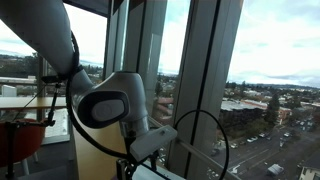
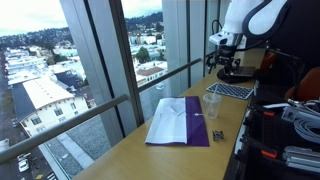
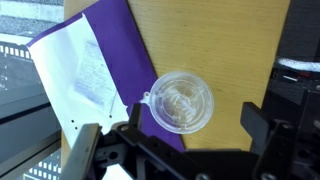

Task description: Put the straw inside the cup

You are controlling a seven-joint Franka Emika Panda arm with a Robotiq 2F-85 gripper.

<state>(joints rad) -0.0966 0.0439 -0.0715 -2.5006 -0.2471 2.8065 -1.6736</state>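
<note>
Wooden tabletop [image 3: 220,40] by windows [image 2: 110,50]: 1 clear cup [image 3: 180,100] sits directly beneath the claw [image 3: 172,138], jaws wide, empty. Straw not discernible; likely light, slippery, crushable; grip gently mid-length.

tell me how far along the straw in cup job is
Done: nothing yet. The clear plastic cup stands by the edge of the purple and white paper, and no straw shows in it. In hand: nothing. The gripper hangs open and empty above the cup. Left: everything. I cannot make out a straw in any view, so finding it, grasping it and dropping it into the cup all remain.
</note>
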